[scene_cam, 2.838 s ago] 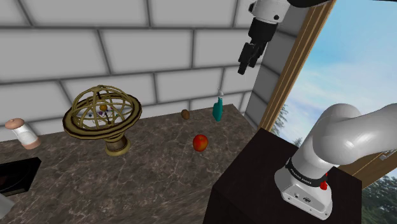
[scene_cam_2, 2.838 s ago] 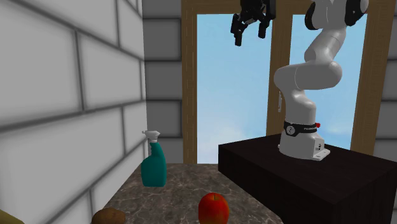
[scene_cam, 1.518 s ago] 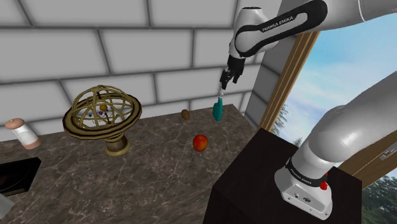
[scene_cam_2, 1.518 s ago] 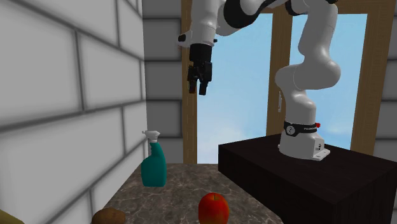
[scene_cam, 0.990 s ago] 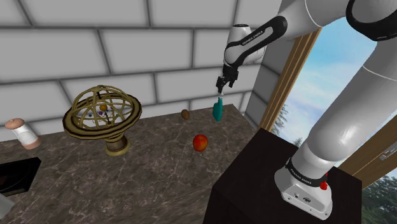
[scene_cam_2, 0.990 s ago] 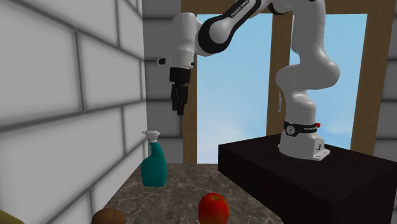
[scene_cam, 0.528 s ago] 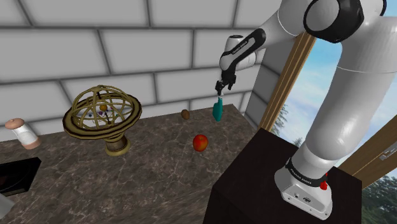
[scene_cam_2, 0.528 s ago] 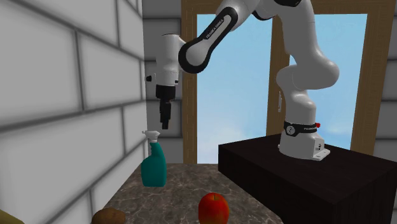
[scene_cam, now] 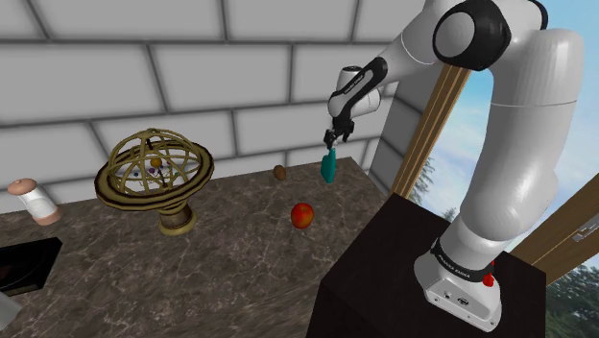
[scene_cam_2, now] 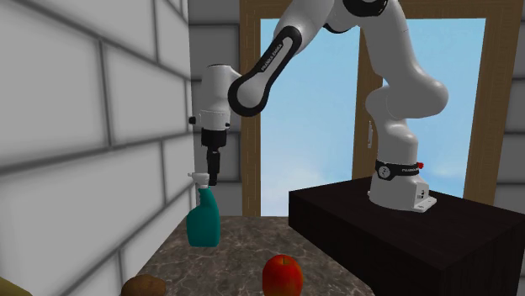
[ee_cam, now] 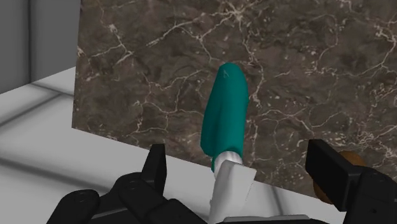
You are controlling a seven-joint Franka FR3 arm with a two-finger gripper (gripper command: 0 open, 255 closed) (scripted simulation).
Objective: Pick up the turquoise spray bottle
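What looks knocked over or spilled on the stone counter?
Nothing stands out. The turquoise spray bottle stands upright, its head inside the open black gripper, and the round red apple and brass ringed globe sit normally.

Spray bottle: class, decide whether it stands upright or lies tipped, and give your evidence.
Upright. The spray bottle rests on its base on the counter, narrow end up, under the gripper.
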